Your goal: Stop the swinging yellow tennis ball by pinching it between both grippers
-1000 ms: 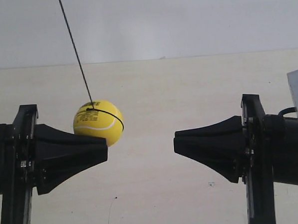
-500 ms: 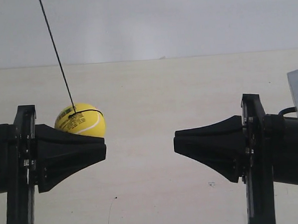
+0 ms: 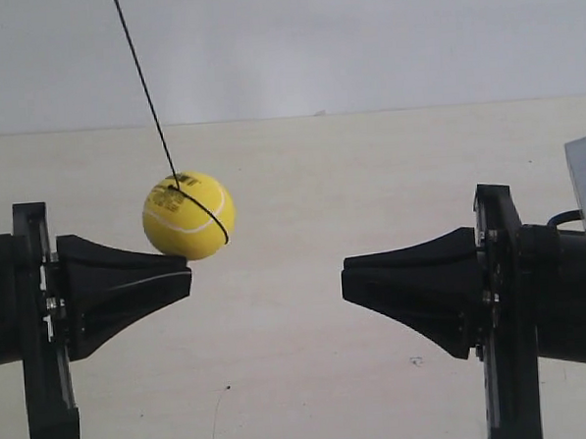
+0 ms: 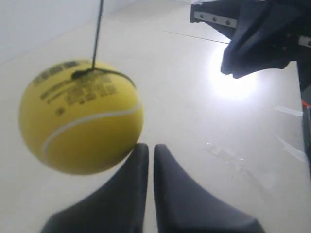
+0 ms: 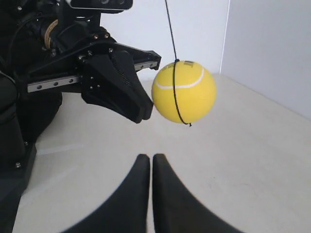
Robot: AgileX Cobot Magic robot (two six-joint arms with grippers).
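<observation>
Zero pinch so far: the ball (image 3: pixel 188 215) hangs on its string (image 3: pixel 143 85) just above the left end effector (image 3: pixel 183 277), well apart from the right end effector (image 3: pixel 347 281), both clenched empty, so closing in remains.

so the background is basically just a pale cream tabletop (image 3: pixel 301 180) with a plain white wall (image 3: pixel 362 39) behind it; where they meet there's a tiny bump on the far edge (image 3: pixel 317 112); near the front of the table there's a small dark speck (image 3: pixel 415 361) and, running down from it, a thin hairline mark (image 3: pixel 217 420); in the left wrist view a bright glare patch (image 4: pixel 233 82) sits on the surface, with some faint scuffs (image 4: pixel 228 153) nearby; the right wrist view catches a wall corner seam (image 5: pixel 224 36)
</observation>
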